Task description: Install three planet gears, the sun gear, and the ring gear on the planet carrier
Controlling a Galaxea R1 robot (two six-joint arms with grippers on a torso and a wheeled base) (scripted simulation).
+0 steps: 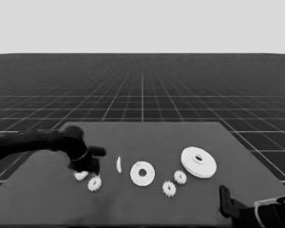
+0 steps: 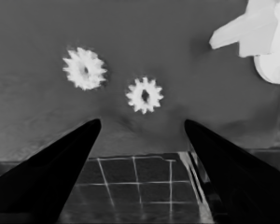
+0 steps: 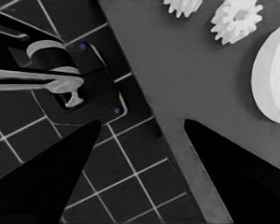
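Observation:
Two planet gears [image 1: 94, 183] [image 1: 80, 175] lie at the table's left end. My left gripper [image 1: 88, 167] hovers right over them, open and holding nothing. In the left wrist view [image 2: 142, 121] both gears show beyond the fingertips, one [image 2: 144, 95] centred between them and the other [image 2: 84, 68] off to one side. The planet carrier, the smaller round part [image 1: 142, 173], lies flat mid-table with nothing on it. Two more gears [image 1: 180, 177] [image 1: 169, 188] sit to its right. The ring gear, the larger round part [image 1: 198, 161], lies farther right. My right gripper [image 3: 142, 121] is parked open at the lower right corner [image 1: 228, 202].
A thin white piece [image 1: 118, 164] [image 2: 245, 30] stands between the left gears and the smaller round part. The right wrist view shows the table's near corner, two gears [image 3: 235, 18], a white round part's rim [image 3: 273, 79], and dark machinery [image 3: 60, 84] past the table edge.

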